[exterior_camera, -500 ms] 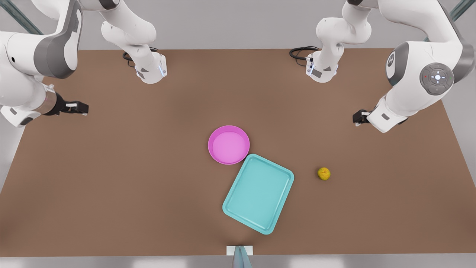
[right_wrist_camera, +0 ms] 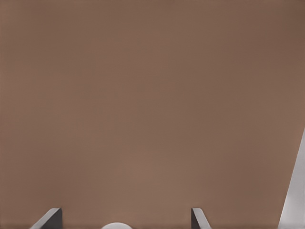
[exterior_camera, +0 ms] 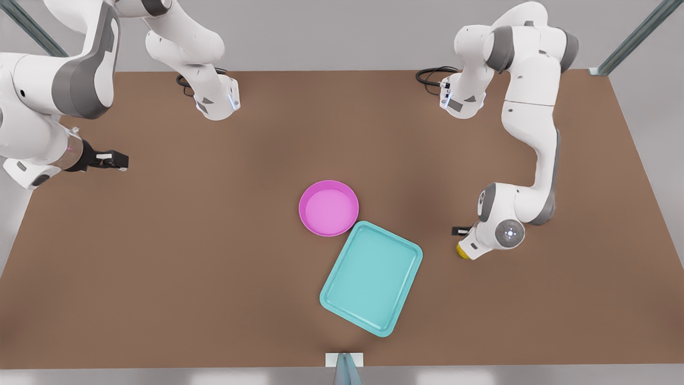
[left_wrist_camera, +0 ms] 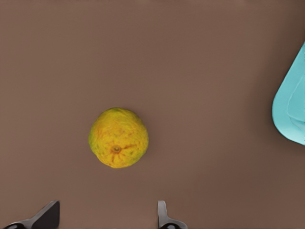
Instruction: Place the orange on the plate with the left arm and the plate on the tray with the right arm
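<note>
Left tool (left_wrist_camera: 105, 217): being held spread above the orange (left_wrist_camera: 118, 137), untouched on the desk (left_wrist_camera: 200, 57).
Right tool (right_wrist_camera: 126, 218): being kept spread, waiting at the desk's edge.
Tray (left_wrist_camera: 291, 107): lying near the orange.

Even, bright light; soft shadows – no glare.

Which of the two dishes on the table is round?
The pink plate is round, with a raised rim. The teal tray touching its edge is a larger rectangle with rounded corners.
</note>
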Available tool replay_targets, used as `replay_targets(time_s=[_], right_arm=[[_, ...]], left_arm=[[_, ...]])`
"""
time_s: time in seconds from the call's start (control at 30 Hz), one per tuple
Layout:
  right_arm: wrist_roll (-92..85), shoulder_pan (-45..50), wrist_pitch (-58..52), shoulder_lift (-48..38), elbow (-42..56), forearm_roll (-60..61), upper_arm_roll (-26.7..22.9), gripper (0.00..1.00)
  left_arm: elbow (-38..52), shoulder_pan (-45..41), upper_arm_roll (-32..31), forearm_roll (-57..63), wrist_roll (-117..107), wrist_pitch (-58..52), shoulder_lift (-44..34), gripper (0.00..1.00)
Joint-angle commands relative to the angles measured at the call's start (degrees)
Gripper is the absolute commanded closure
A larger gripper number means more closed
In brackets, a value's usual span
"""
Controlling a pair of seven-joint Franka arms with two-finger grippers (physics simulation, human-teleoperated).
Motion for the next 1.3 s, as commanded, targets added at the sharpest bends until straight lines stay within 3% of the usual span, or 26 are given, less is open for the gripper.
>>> replay_targets(time_s=[0.0, 0.83, 0.87, 0.9, 1.0, 1.13, 1.2, 1.27], right_arm=[[-0.47, -0.01, -0.11, 0.03, -0.01, 0.03, -0.02, 0.0], [-0.83, 0.08, -0.2, 1.17, -0.36, 0.2, -0.28, 0.0], [-0.83, 0.08, -0.11, 1.17, -0.36, 0.2, -0.28, 0.0], [-0.83, 0.08, -0.11, 1.17, -0.36, 0.2, -0.28, 0.0], [-0.91, -0.01, -0.11, 1.26, -0.36, 0.2, -0.28, 0.0], [-0.91, -0.01, -0.11, 1.26, -0.36, 0.2, -0.37, 0.0], [-0.91, -0.01, -0.11, 1.26, -0.36, 0.2, -0.37, 0.0], [-0.91, -0.01, -0.02, 1.34, -0.36, 0.2, -0.37, 0.0]], left_arm=[[-0.54, -0.06, 0.02, -1.06, -1.24, 16.07, 0.91, 0.0], [-0.54, 0.46, 0.28, -0.36, -1.33, 15.46, 6.8, 0.0], [-0.54, 0.46, 0.28, -0.36, -1.41, 15.28, 6.63, 0.32], [-0.54, 0.46, 0.28, -0.36, -1.41, 14.41, 6.28, 0.39], [-0.54, 0.46, 0.28, -0.98, -2.11, 14.14, 6.19, 0.47], [-0.02, -0.5, -0.16, -1.06, -6.42, 8.35, 2.94, 0.47], [8.77, -8.84, -0.42, -1.15, -17.49, -3.78, 2.59, 0.47], [11.93, -18.51, -0.51, -2.29, -29.8, -4.14, 3.2, 0.47]])
